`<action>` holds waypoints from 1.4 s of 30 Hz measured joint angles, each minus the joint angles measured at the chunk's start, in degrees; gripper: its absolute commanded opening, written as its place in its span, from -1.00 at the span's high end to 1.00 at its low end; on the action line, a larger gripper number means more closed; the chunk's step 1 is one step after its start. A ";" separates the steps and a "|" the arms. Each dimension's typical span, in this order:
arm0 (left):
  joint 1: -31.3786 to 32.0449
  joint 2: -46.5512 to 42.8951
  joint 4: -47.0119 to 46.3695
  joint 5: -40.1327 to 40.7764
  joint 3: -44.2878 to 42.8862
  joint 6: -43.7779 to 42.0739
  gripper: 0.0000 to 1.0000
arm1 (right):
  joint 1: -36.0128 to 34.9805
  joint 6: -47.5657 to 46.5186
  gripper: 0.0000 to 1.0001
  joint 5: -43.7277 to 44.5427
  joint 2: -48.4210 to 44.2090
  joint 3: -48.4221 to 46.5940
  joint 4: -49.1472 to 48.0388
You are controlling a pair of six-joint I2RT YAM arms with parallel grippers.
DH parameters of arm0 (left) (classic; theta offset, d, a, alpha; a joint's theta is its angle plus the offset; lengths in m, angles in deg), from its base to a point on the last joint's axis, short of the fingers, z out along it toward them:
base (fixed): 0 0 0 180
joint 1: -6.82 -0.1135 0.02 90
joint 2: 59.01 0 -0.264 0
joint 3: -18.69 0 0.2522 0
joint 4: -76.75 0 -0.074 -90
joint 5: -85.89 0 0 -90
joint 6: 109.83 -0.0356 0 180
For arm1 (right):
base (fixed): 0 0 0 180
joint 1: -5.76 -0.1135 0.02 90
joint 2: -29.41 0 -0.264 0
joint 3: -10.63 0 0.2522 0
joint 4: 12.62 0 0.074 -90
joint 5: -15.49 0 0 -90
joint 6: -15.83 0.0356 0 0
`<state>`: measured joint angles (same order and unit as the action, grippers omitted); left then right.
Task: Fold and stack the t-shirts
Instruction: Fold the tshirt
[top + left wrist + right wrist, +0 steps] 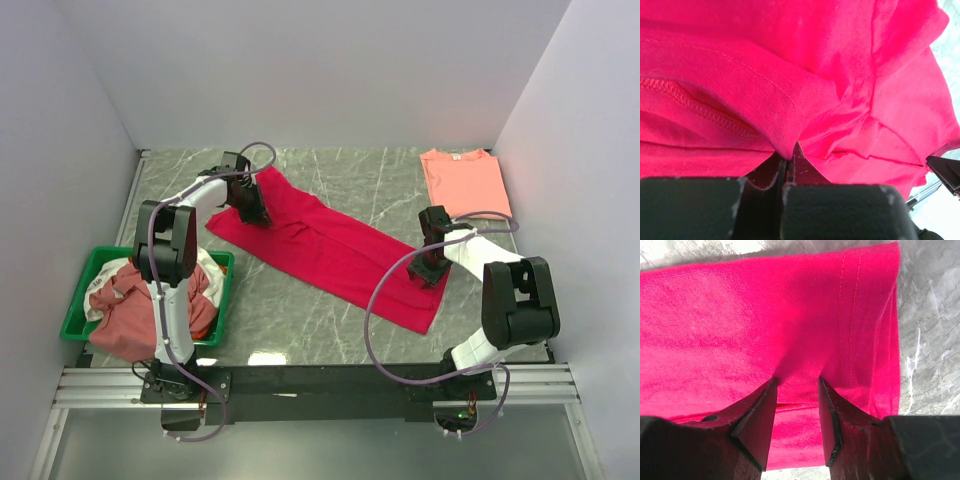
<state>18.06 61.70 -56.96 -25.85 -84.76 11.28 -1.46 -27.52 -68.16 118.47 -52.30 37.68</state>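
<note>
Salmon-pink t-shirt (pixel 462 180) appears folded. Crimson t-shirt (pixel 330 245) is mid-fold — left gripper (pixel 785 165) clamped on it, right gripper (pixel 797 390) with jaws apart over its edge. Further t-shirts (pixel 125 315) lie heaped in the tray (pixel 72 318).

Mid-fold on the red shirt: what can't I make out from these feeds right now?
Top view: the left arm covers part of the shirt pile in the green tray; count unclear.
Top view: the left gripper hides the red t-shirt part it clamps; left wrist view is too close to identify it.
Right wrist view: the right gripper has jaws apart on the cloth; whether any is pinched is unclear.
</note>
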 measured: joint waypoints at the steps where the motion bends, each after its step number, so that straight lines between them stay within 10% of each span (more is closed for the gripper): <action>1: 0.00 -0.02 0.31 -0.04 -0.02 0.02 0.99 | 0.07 0.00 0.08 0.02 0.00 0.00 0.00; 42: 0.26 -5.35 3.74 -6.10 2.69 2.51 0.70 | 0.52 -0.02 0.09 -0.13 -2.51 2.73 -1.92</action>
<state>18.32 56.34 -53.22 -31.95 -82.07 13.79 -0.94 -27.54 -68.29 115.96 -49.56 35.75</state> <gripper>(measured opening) 0.106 0.458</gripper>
